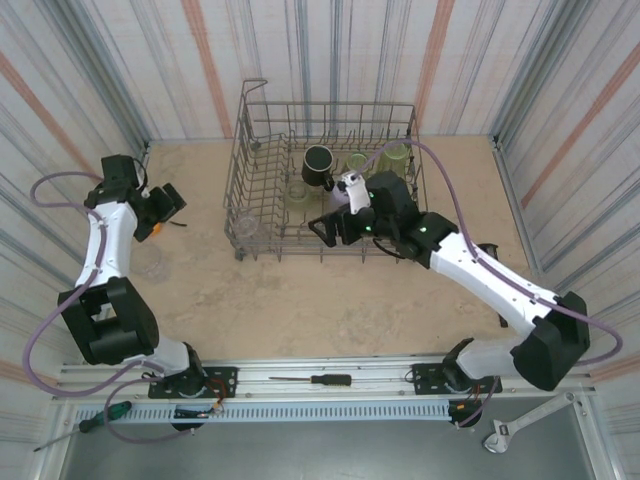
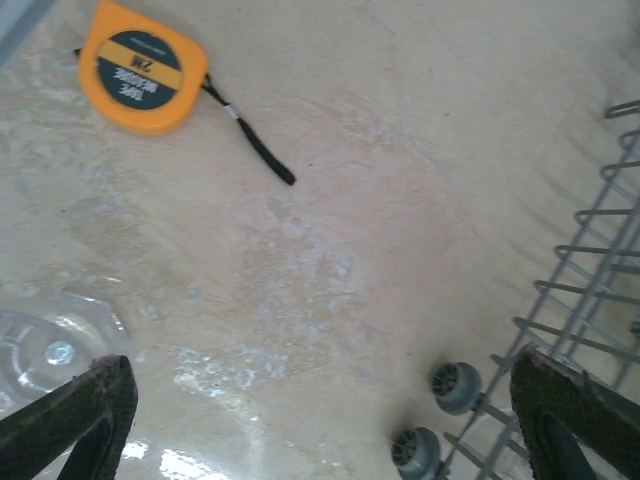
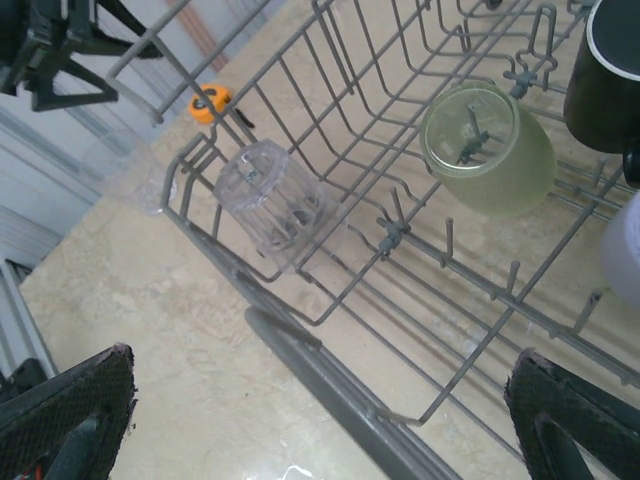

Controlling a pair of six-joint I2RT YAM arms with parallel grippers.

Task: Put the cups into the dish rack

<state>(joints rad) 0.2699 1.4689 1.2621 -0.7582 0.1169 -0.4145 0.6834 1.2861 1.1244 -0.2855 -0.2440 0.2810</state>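
The grey wire dish rack (image 1: 262, 118) stands at the back centre of the table. Inside it are a black mug (image 1: 318, 165), olive-green tumblers (image 1: 395, 155) and a clear cup (image 1: 245, 225). From the right wrist, that clear cup (image 3: 275, 205) lies on the tines near the rack's corner, with an olive tumbler (image 3: 490, 150), the black mug (image 3: 605, 70) and a lavender cup (image 3: 622, 250) further in. My right gripper (image 3: 320, 400) hangs open over the rack's front rail. My left gripper (image 2: 320, 410) is open above bare table left of the rack, with another clear cup (image 2: 50, 345) by its left finger.
An orange tape measure (image 2: 140, 68) lies on the table left of the rack. The rack's small wheels (image 2: 455, 385) sit near my left gripper's right finger. A screwdriver (image 1: 315, 379) and a wrench (image 1: 515, 425) rest by the arm bases. Striped walls close in the table.
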